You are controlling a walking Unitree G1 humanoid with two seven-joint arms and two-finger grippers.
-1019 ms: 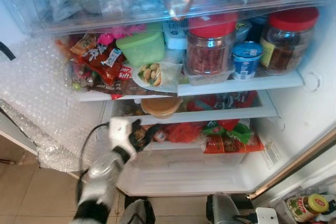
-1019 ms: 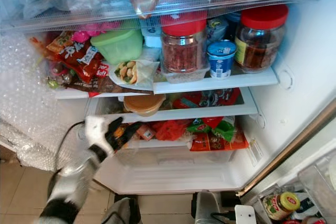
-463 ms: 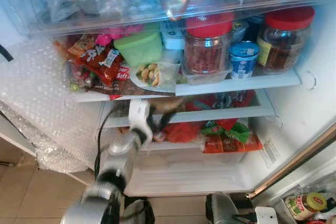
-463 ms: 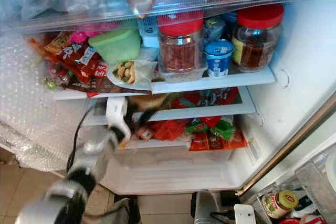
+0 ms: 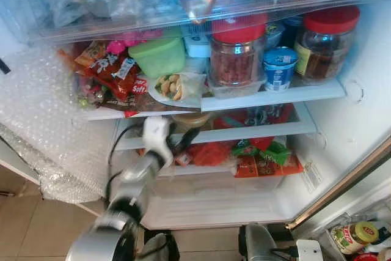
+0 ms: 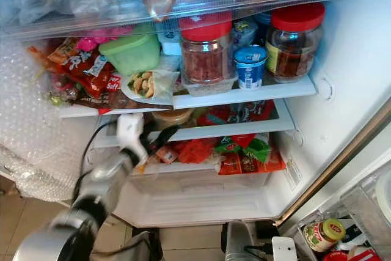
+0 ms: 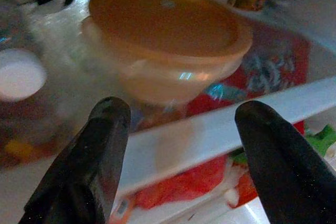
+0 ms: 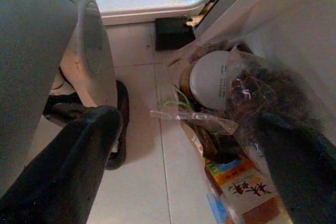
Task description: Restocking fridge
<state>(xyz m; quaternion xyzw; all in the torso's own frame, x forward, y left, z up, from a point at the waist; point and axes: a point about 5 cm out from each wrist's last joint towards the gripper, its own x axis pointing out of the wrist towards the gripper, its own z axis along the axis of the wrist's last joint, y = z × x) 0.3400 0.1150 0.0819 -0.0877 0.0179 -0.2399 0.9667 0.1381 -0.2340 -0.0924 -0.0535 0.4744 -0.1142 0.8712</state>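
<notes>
Nearest the camera, low on the right by the tiled floor, the right gripper (image 8: 184, 145) is seen hanging idle with its jaws spread wide and empty, above a pile of packets and a white-lidded jar (image 8: 212, 80) beside the fridge door. On the left, the silver left arm is raised toward the open white fridge (image 5: 342, 145), and the left gripper (image 5: 180, 136) is held at the front edge of the middle shelf (image 5: 269, 131). Its jaws are parted and nothing is gripped between them. Just beyond the fingertips (image 7: 105, 129), a round orange-lidded translucent plastic tub (image 7: 165, 35) is seen resting on that middle shelf, apart from both fingers. Beside the tub on the right, red printed packets (image 5: 263, 114) are laid flat. Below, red and green snack bags (image 5: 263, 154) are lying on the lower shelf. Farther up, on the upper shelf, a green lidded plastic box (image 5: 157, 58), a brown packet with a filled wrap printed on it, two red-lidded glass jars (image 5: 235, 53) and a blue-and-white yoghurt cup (image 5: 279, 68) are lined up. On the far left, bubble wrap (image 5: 43, 120) is draped over the side.
</notes>
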